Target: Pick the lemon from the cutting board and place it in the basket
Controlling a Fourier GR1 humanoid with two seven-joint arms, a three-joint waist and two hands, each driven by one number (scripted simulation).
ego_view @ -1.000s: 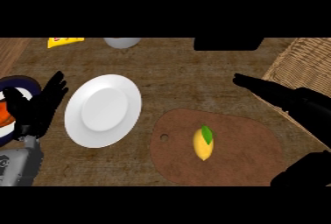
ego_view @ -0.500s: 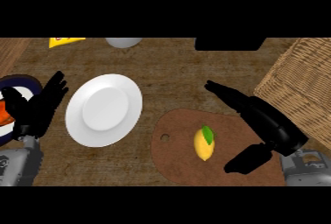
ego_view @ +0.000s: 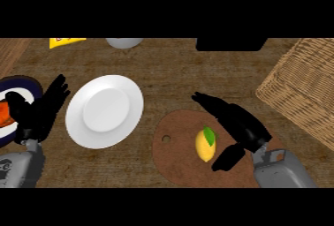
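A yellow lemon [ego_view: 206, 144] with a green leaf lies on the brown cutting board [ego_view: 183, 163] in the lower middle. My right hand [ego_view: 238, 126] hovers over the board just right of the lemon, fingers straight and pointing up-left, thumb below near the lemon's lower end; it holds nothing. The wicker basket [ego_view: 301, 88] stands at the right edge. My left hand [ego_view: 39, 112] rests open at the left edge, fingers up.
A white plate [ego_view: 104, 110] lies left of the board. A dark blue and orange dish [ego_view: 8, 110] sits at the far left behind my left hand. At the top are a yellow item [ego_view: 65, 42], a grey object [ego_view: 124, 42] and a black object [ego_view: 231, 43].
My right hand has moved left from the right edge onto the board, close beside the lemon. The lemon and my left hand have not moved.
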